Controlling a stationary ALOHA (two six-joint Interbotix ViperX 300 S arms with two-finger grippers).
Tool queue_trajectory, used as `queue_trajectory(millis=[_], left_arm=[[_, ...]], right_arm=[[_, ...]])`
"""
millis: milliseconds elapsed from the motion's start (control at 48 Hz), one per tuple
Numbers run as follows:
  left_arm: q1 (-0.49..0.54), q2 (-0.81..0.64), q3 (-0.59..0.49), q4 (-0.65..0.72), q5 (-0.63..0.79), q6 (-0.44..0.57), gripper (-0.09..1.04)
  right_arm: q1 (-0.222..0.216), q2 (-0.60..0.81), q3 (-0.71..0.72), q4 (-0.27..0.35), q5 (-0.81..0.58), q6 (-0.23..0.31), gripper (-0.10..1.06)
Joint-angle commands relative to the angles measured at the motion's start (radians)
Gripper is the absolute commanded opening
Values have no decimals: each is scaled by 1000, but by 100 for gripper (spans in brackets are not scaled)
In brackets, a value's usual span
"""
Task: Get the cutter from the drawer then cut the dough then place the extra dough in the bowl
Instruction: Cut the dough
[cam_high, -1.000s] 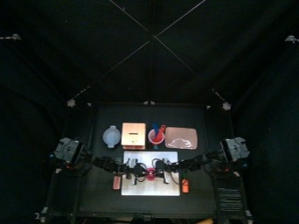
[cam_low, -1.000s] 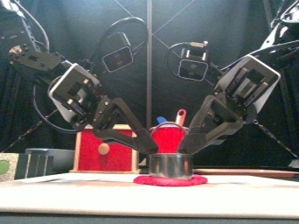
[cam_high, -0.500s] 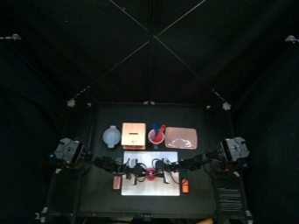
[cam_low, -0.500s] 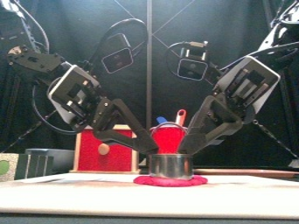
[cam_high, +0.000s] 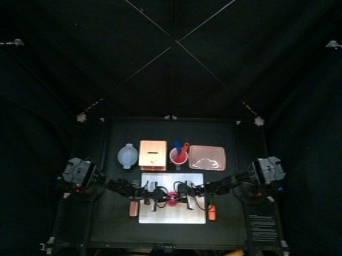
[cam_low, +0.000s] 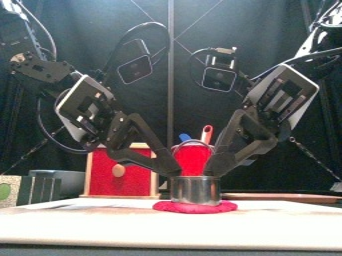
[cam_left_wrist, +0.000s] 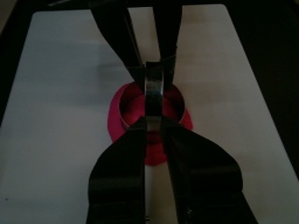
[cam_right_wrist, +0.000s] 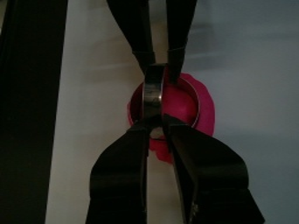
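A round metal cutter (cam_low: 195, 187) stands on the flat red dough (cam_low: 195, 207) in the middle of the white cutting board (cam_high: 175, 213). My left gripper (cam_low: 170, 174) comes down from the left and my right gripper (cam_low: 222, 174) from the right. They meet at opposite sides of the cutter. In the left wrist view the left gripper (cam_left_wrist: 153, 128) is shut on the cutter's rim (cam_left_wrist: 153, 93) over the dough (cam_left_wrist: 121, 119). The right gripper (cam_right_wrist: 156, 124) holds the other side of the rim (cam_right_wrist: 156, 93) the same way in the right wrist view.
Behind the board stand the blue-grey bowl (cam_high: 127, 155), the wooden box (cam_high: 152, 154) with its red drawer front (cam_low: 118, 172), a red cup (cam_high: 178, 153) with toy knives, and the pink tray (cam_high: 209, 157). Bare board (cam_left_wrist: 65, 87) lies on both sides of the dough.
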Motion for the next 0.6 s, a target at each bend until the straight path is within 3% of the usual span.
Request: queue_trajectory(millis=[21, 604], left_arm=[[-5, 84, 41, -3, 89, 0, 46], [2, 80, 34, -2, 92, 2, 47]], right_arm=[[-48, 46, 2, 5, 34, 14, 45], [-57, 54, -3, 5, 34, 12, 45]])
